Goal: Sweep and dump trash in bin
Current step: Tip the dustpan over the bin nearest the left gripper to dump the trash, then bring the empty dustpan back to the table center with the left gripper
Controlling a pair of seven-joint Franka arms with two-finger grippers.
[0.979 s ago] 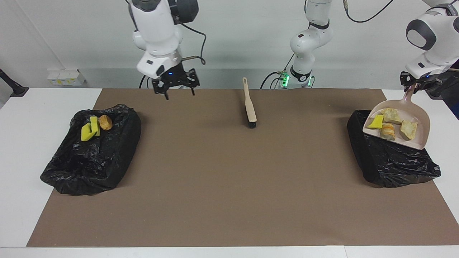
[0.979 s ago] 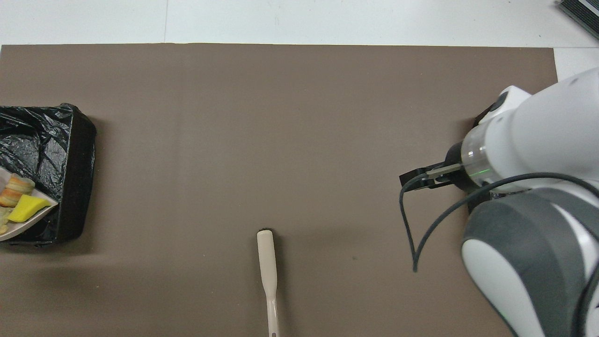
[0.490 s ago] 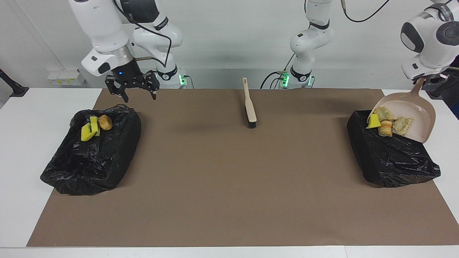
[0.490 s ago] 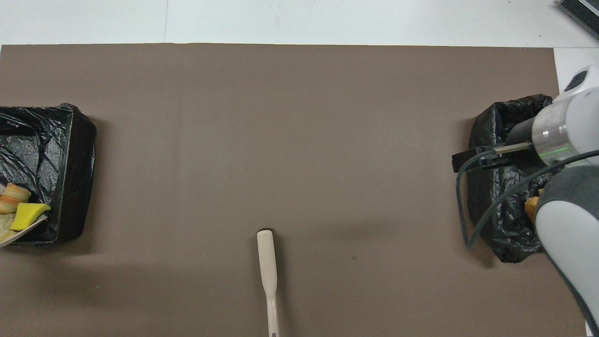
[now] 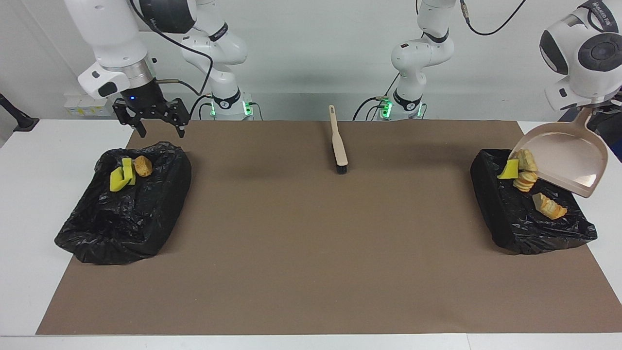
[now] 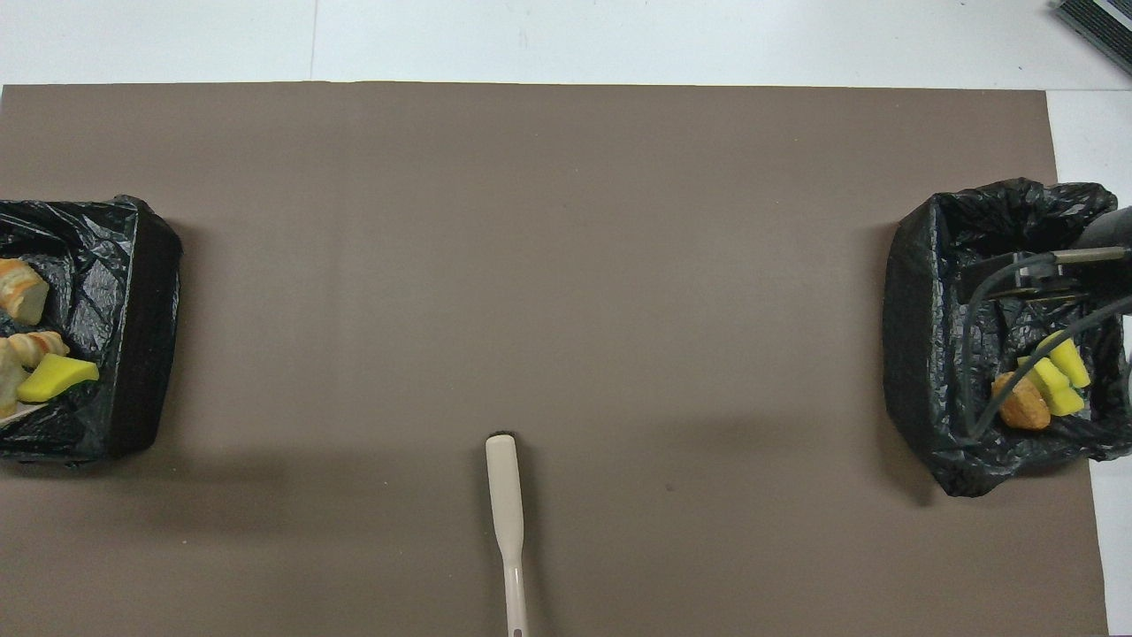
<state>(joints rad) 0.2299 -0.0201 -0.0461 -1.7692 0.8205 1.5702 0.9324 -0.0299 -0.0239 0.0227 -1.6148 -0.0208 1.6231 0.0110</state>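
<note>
My left gripper is shut on the handle of the beige dustpan and holds it steeply tilted over the black-lined bin at the left arm's end. A yellow sponge piece and a striped bread chunk hang at the pan's lip. One tan chunk lies in that bin. My right gripper is open and empty over the other bin. That bin holds yellow sponge pieces and a brown chunk. In the overhead view only the pan's edge shows.
The beige brush with black bristles lies on the brown mat, midway between the bins and near the robots; it also shows in the overhead view. White table borders the mat.
My right gripper swung from near the brush toward the right arm's end, over its bin. My left gripper tipped the dustpan steeper, and one tan chunk slid into the bin.
</note>
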